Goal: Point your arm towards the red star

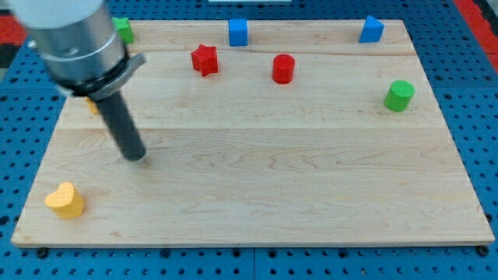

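Observation:
The red star [205,59] lies near the view's top, left of centre, on the wooden board [257,187]. My tip [136,155] rests on the board at the view's left, well below and to the left of the red star, with bare wood between them. The rod rises up and to the left into the grey arm body [74,39], which hides the board's top-left corner.
A red cylinder [283,68] sits right of the star. A blue cube [238,32] and a blue block [371,29] stand at the top edge. A green cylinder [398,96] is at the right. A yellow heart [64,201] is bottom left. A green block [122,29] and a yellow-orange block [92,105] peek from behind the arm.

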Motion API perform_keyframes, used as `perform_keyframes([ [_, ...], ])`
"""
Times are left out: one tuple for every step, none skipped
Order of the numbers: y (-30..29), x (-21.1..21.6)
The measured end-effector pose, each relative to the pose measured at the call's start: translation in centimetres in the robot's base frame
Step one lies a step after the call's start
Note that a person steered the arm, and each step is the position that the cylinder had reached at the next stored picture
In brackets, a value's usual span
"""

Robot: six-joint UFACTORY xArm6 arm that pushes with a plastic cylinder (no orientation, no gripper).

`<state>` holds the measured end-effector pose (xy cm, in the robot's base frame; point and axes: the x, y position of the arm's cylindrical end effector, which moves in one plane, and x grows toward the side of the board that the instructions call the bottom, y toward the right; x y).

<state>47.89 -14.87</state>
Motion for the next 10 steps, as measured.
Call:
perform_keyframes([
  [3.1,-3.2],
  [2.9,-6.3],
  [2.8,-9.6],
  [2.8,-12.6],
  [1.7,-14.9],
  [0.3,-17.0],
  [1.4,-21.8],
  [3.0,-22.9],
  [5.5,-22.5],
  [7.2,-20.6],
])
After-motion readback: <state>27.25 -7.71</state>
